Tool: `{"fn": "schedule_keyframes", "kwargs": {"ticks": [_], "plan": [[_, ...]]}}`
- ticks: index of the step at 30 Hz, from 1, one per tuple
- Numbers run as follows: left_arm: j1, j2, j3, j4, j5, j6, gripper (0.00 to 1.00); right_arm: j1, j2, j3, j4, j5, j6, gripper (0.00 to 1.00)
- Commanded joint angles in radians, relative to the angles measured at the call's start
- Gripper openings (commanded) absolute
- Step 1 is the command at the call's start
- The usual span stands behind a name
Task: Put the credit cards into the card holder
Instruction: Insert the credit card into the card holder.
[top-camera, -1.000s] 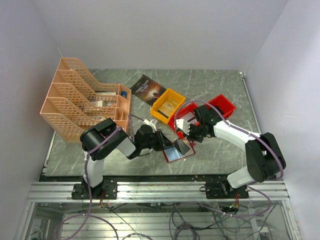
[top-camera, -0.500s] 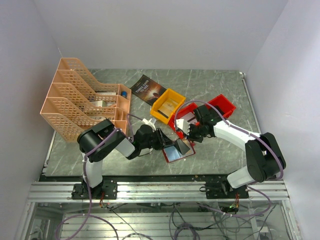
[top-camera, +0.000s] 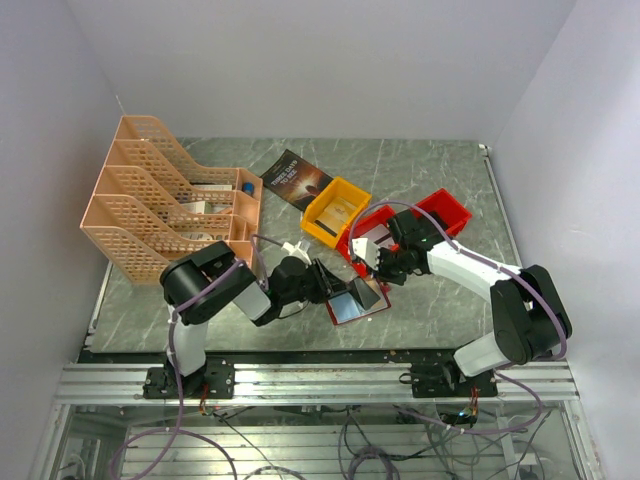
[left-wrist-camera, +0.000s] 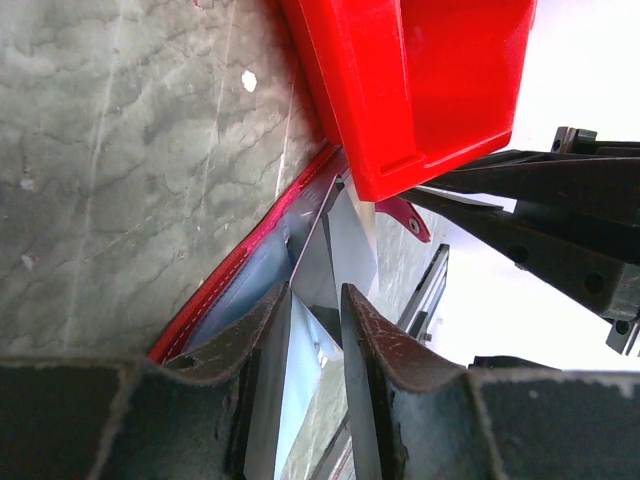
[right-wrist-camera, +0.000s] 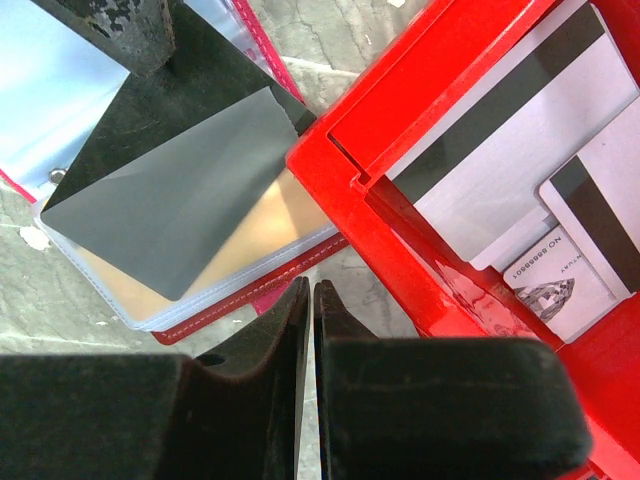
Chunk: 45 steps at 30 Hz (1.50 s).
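The card holder (top-camera: 355, 303) lies open on the table, dark red with clear pockets. A grey card (right-wrist-camera: 170, 190) sits slanted, partly inside one pocket above the holder's red edge (right-wrist-camera: 220, 302). My left gripper (top-camera: 325, 283) is at the holder's left side. Its jaws (left-wrist-camera: 312, 295) stand a little apart, and a pale leaf of the holder (left-wrist-camera: 300, 350) rests against one finger only. My right gripper (right-wrist-camera: 308, 285) is shut on nothing, hovering over the table between the holder and the red bin (right-wrist-camera: 400, 250). More credit cards (right-wrist-camera: 500, 150) lie in that bin.
A second red bin (top-camera: 445, 210) and a yellow bin (top-camera: 335, 210) stand behind the holder. A dark book (top-camera: 295, 178) lies farther back. The orange file rack (top-camera: 170, 200) fills the left side. In the left wrist view the red bin (left-wrist-camera: 420, 90) looms close above the holder.
My left jaws have parted a little at the holder, and the left arm's elbow has shifted slightly. The right arm has not moved.
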Motion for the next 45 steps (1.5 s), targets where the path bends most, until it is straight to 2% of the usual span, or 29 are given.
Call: {"fn": "schedule_keyframes", "kwargs": {"ticks": [1,5,12,17,30,45], "plan": [[-0.021,0.042,-0.001,0.125,-0.048,-0.017,0.37,-0.003,-0.004,0.02,-0.013,-0.01,0.001,0.07],[-0.032,0.059,0.001,0.162,-0.063,-0.007,0.33,-0.003,-0.001,0.02,-0.013,-0.009,0.0,0.07],[-0.031,0.104,0.001,0.244,-0.04,0.009,0.14,-0.003,0.0,0.019,-0.013,-0.009,-0.002,0.07],[-0.026,0.12,-0.001,0.266,0.008,0.017,0.07,-0.002,0.003,0.02,-0.015,-0.008,-0.003,0.07],[0.006,0.059,-0.007,0.126,0.09,0.039,0.07,-0.003,0.047,0.024,-0.034,-0.008,-0.009,0.07],[0.037,0.06,0.058,-0.012,0.194,0.073,0.07,-0.002,0.053,0.024,-0.038,-0.038,-0.011,0.07]]}}
